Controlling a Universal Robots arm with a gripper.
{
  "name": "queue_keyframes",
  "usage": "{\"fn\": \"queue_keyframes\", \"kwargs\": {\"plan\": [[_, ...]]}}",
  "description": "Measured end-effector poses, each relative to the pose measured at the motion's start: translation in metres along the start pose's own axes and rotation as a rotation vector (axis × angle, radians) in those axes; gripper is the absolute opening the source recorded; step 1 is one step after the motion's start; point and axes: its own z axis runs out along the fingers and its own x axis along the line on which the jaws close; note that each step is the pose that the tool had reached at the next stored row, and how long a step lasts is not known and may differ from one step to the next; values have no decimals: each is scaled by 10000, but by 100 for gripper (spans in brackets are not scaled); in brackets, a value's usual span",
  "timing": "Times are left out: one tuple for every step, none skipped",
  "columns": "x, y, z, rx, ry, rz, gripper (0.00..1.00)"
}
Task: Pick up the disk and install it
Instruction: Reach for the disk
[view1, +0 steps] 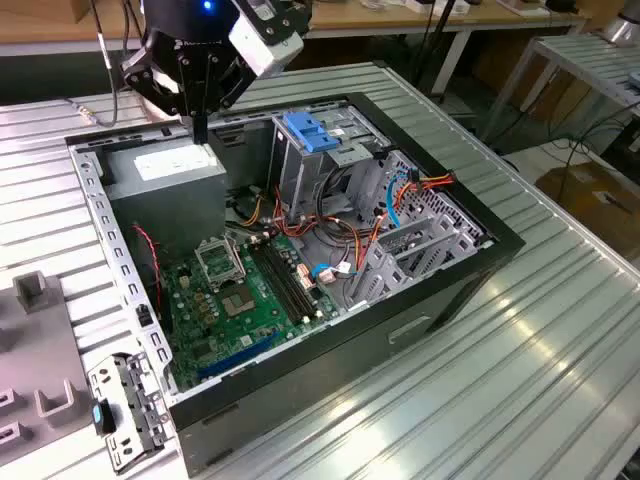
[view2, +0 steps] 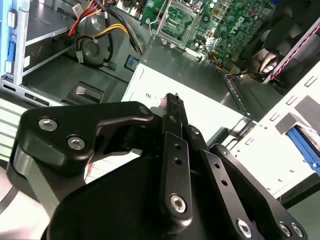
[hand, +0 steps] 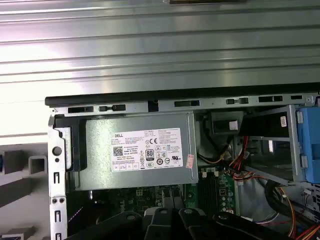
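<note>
One open computer case (view1: 505, 240) sits on the ribbed worktop (view1: 520, 380), motherboard (view1: 230, 310) nearest. Farther back, upper left of the exterior view, the gripper (view1: 200, 135) hangs over the power supply (view1: 165, 165), jaws clenched on nothing. In the second wrist view the blue-railed disk (view2: 306, 145) lies outside the case.

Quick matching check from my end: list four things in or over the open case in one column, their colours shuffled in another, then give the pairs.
Things:
1 motherboard
2 drive cage latch
3 power supply label
4 hand

Colours:
A white
B black
C green
D blue

Pairs: 1-C; 2-D; 3-A; 4-B
</note>
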Motion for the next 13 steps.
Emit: {"fn": "queue_keyframes", "kwargs": {"plan": [[0,0,0,0,0,0,11],[2,0,0,0,0,0,11],[14,-1,0,0,0,2,11],[28,-2,-1,-1,0,0,11],[39,-3,-1,0,0,0,11],[97,-8,-2,0,0,-1,11],[144,-11,-4,0,0,1,11],[204,-15,-5,1,0,0,11],[240,-18,-6,0,0,-1,11],[269,-20,-6,-1,0,1,11],[285,-22,-6,0,0,1,11],[298,-22,-7,0,0,1,11],[328,-25,-7,0,0,1,11]]}}
